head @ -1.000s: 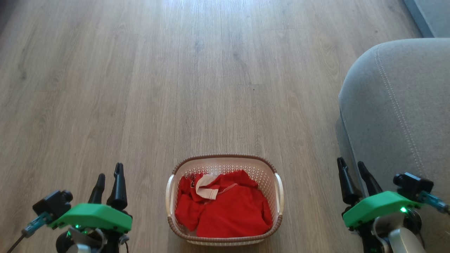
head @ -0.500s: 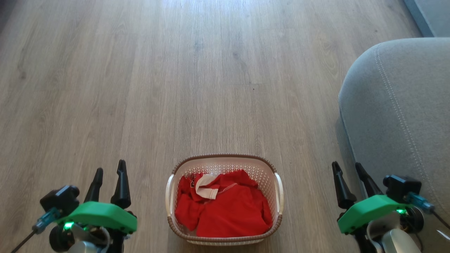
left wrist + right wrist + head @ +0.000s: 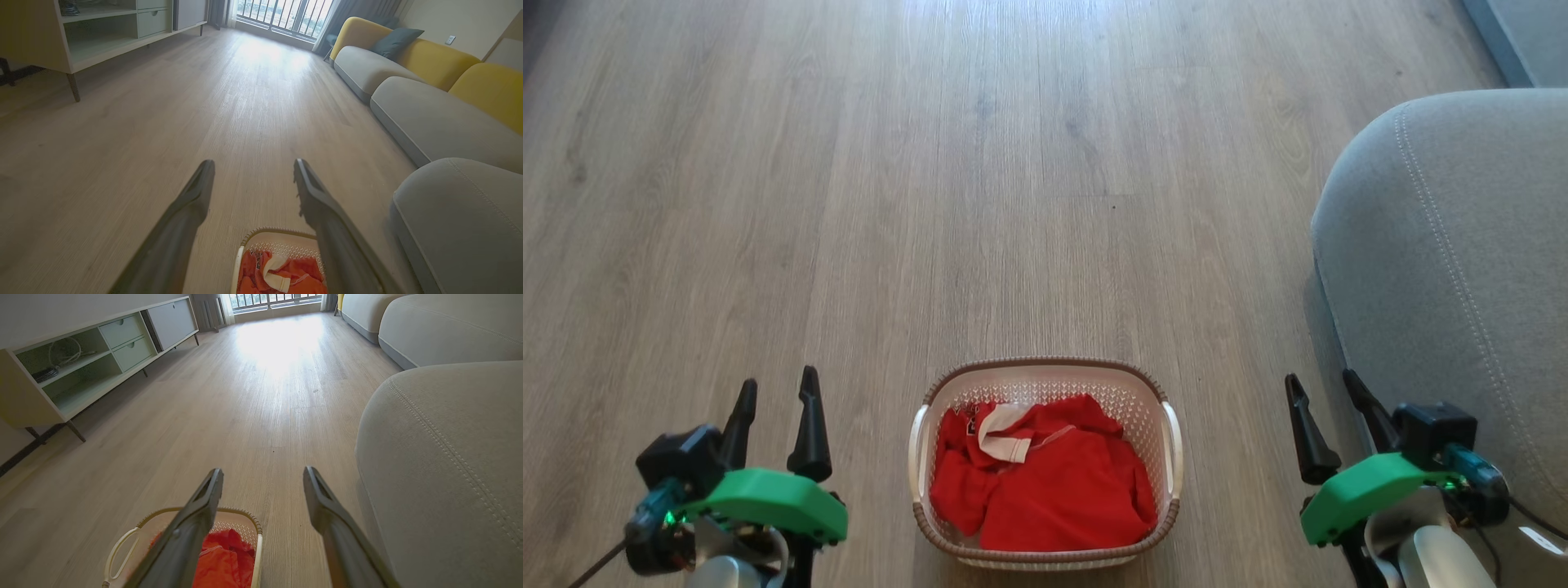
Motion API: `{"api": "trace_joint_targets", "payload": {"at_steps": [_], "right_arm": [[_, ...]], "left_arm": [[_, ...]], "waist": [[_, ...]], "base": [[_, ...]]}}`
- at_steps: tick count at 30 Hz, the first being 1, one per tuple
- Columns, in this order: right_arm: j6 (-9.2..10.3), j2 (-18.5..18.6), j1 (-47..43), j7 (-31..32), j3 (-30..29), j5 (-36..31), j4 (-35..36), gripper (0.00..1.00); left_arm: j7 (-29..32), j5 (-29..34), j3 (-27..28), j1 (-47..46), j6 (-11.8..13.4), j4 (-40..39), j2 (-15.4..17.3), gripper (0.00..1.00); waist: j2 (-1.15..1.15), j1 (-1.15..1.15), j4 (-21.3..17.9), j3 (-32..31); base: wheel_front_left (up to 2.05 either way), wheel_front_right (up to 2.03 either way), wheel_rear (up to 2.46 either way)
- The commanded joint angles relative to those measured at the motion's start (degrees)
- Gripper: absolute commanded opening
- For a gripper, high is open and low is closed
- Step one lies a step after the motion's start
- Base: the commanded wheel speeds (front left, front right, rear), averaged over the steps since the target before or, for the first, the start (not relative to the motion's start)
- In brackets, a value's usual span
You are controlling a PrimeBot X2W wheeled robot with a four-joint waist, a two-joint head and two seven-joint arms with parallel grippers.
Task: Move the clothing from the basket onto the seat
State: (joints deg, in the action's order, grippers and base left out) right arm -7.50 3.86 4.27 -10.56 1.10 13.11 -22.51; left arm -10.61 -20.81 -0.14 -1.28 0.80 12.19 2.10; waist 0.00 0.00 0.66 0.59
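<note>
The red clothing [image 3: 1045,486] lies bunched in the cream basket [image 3: 1168,523] on the wood floor, a white-trimmed collar [image 3: 1005,437] on top. Its red folds also show in the left wrist view as clothing [image 3: 282,271] and in the right wrist view as clothing [image 3: 226,559]. The grey seat [image 3: 1445,245] rises at the right, with a stitched seam. My left gripper [image 3: 776,388] hovers open to the left of the basket. My right gripper [image 3: 1321,380] hovers open between basket and seat. Nothing sits between either pair of fingers.
A low cabinet on thin legs [image 3: 102,36] stands along the left wall. More grey and yellow sofa sections [image 3: 412,61] line the right side toward a bright window. Bare wood floor [image 3: 1013,204] stretches ahead of the basket.
Both grippers have drifted a little: the left one rightward and slightly up the view, the right one leftward toward the basket. Basket and clothing have not moved.
</note>
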Motion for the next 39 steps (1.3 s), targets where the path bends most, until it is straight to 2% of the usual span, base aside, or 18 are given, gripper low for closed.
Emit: {"api": "trace_joint_targets", "payload": {"at_steps": [1,20,39], "right_arm": [[0.01,0.8,2.9,-1.0,1.2,-2.1,1.4,1.00],[0.01,-0.2,3.1,-4.4,-0.4,-13.0,0.9,1.00],[0.01,-0.6,3.7,-4.4,-0.9,-13.0,1.5,1.00]], "left_arm": [[-1.0,2.3,1.0,-1.9,0.5,-2.4,0.7,1.00],[-4.4,15.2,0.7,-1.8,0.9,-1.8,0.8,1.00],[-4.4,14.7,1.0,-2.4,0.1,-1.0,0.8,1.00]], "waist": [[0.00,0.00,0.0,0.0],[0.00,0.00,-0.5,0.4],[0.00,0.00,-1.6,2.3]], "base": [[0.00,0.00,0.00],[0.00,0.00,0.00],[0.00,0.00,0.00]]}}
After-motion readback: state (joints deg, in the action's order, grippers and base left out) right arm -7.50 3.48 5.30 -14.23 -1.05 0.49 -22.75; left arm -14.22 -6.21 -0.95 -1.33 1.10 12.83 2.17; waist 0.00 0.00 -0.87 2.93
